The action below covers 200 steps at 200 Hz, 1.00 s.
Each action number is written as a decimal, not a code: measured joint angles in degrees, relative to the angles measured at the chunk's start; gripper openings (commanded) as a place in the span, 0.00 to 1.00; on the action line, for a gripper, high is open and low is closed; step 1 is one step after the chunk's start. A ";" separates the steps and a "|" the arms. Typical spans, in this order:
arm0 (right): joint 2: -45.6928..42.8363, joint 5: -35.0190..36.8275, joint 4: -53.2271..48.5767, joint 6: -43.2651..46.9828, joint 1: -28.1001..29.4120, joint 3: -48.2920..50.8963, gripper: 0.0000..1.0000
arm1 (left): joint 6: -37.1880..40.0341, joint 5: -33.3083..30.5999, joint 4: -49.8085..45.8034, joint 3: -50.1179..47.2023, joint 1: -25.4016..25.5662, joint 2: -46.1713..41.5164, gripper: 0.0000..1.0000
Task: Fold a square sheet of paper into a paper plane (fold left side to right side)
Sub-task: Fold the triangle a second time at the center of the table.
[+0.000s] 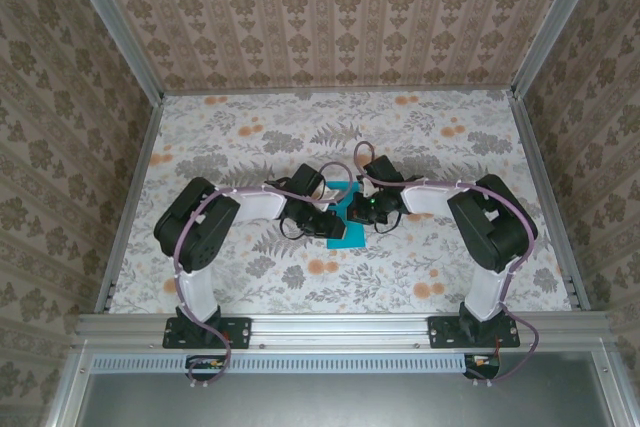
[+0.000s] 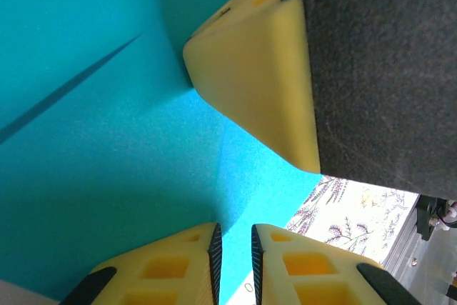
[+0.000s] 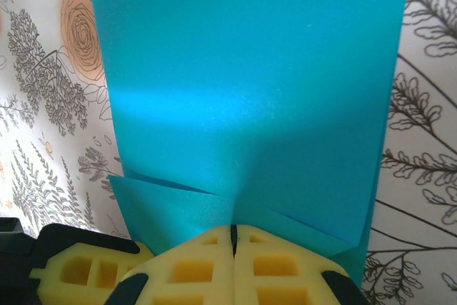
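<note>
Farther from us, the right end effector [image 3: 232, 237] has its jaws pressed together on the folded square sheet of paper [image 3: 250, 91] at the middle of the table [image 1: 450, 257], perhaps pinching an edge. We see the left end effector [image 2: 233, 266] slightly spread above the sheet.

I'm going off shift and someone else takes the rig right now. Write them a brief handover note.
Left hand: narrowly open, tips at the sheet of paper.
Right hand: shut, tips on the paper's folded edge.
Paper: middle of the table, between both hands.
Done: first folds, layered flaps visible.
Left: remaining folds; no dart shape yet.
</note>
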<state>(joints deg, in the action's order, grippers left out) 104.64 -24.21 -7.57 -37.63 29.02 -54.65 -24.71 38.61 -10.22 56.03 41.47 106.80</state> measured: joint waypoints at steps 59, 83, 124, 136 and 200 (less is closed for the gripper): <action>0.83 0.20 -2.58 0.46 0.00 -1.79 0.00 | 0.46 0.02 1.27 -3.85 0.00 -2.62 0.22; 1.09 0.13 -3.19 0.81 0.00 -2.27 0.00 | 0.48 0.02 2.27 -6.14 0.00 -4.24 0.22; 1.20 -0.28 -3.45 1.44 0.07 -2.40 0.00 | 0.46 0.02 3.63 -9.51 -0.07 -6.60 0.22; 1.20 -0.28 -3.45 1.46 0.07 -2.40 0.00 | 0.44 0.00 3.87 -10.23 -0.20 -7.15 0.22; 1.22 -0.31 -3.43 1.64 0.07 -2.40 0.00 | 0.28 -0.09 2.95 -12.74 -0.35 -9.60 0.21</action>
<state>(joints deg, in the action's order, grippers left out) 105.86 -24.51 -11.00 -35.99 29.08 -57.06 -24.43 38.52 -7.27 43.29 41.12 97.21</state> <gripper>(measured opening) 0.052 0.216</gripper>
